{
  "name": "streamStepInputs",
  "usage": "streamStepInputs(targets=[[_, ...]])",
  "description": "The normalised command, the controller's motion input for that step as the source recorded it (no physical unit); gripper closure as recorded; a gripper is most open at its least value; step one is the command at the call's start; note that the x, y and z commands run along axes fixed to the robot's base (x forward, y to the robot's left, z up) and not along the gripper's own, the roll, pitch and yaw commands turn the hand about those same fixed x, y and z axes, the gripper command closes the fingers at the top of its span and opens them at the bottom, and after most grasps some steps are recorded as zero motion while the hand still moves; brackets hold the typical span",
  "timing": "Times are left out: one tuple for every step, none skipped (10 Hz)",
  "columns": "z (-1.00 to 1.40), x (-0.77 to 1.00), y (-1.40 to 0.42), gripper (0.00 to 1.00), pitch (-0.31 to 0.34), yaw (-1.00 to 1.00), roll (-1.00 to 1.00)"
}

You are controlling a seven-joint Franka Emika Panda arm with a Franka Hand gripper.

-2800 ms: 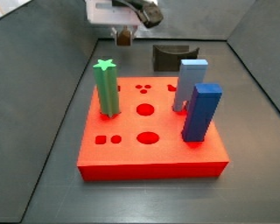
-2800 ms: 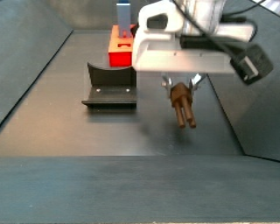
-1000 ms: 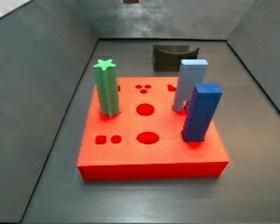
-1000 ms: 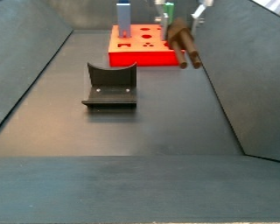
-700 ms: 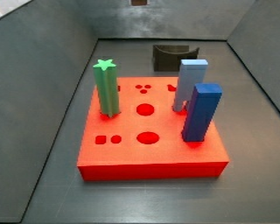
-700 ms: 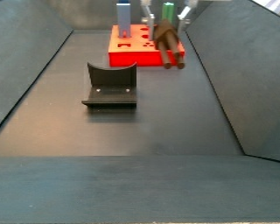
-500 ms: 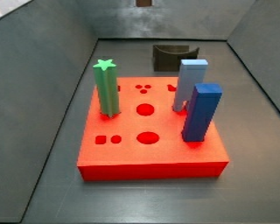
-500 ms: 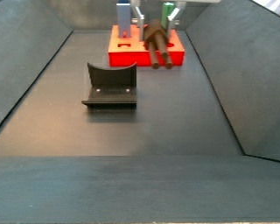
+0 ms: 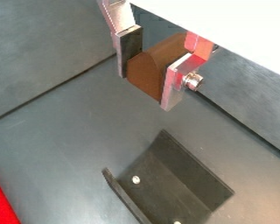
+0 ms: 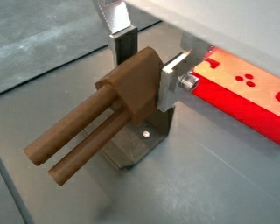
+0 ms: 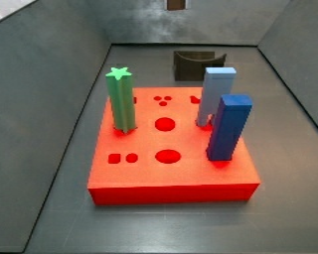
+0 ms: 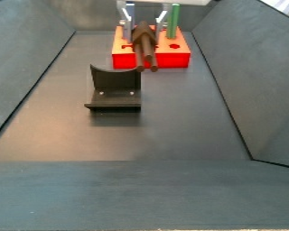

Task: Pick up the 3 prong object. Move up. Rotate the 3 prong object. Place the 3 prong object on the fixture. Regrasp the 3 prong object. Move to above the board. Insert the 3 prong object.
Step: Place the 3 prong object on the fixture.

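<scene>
— Brown wood is seen clamped in a wrist view: the 3 prong object [image 10: 101,114] is pinched between the silver fingers [image 10: 122,42] of the gripper [image 10: 147,63], its prongs angled out past the plates. The red board [image 10: 254,99] is seen just beyond, the fixture [image 10: 136,144] beneath.

— And in a wrist view the gripper [image 9: 149,66] is held above the dark floor, the brown block [image 9: 154,63] gripped between the pads, with the fixture [image 9: 171,184] below, well apart.

— In a side view only a brown scrap [image 11: 177,4] is caught at the top edge; the green star post [image 11: 120,98] and blue blocks [image 11: 226,126] are stood on the board [image 11: 169,164].

— In a side view the piece [image 12: 144,46] is hung high, tilted, in front of the board [image 12: 169,58], with the fixture [image 12: 113,88] nearer on the floor [image 12: 147,135].
</scene>
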Motion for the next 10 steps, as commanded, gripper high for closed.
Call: streamStepInputs(targets=[[0.25,1.0,-0.59,1.0,0.026,-0.06,-1.0],[0.24,0.86,-0.49,1.0,0.033,-0.07,-1.0],[0.13,0.75,-0.25,1.0,0.041,-0.08,-1.0],[0.04,0.67,-0.13,1.0,0.047,-0.08,-1.0],[0.02,0.6,-0.07,1.0,0.058,-0.08,-1.0],[0.02,0.53,-0.02,1.0,0.071,-0.09,-1.0],[0.0,0.43,0.02,1.0,0.085,-0.09,-1.0],[-0.01,0.35,0.04,1.0,0.091,-0.1,-1.0],[-0.01,0.28,0.04,1.0,0.1,-0.12,-1.0],[-0.01,0.2,0.04,1.0,0.111,-0.13,-1.0]])
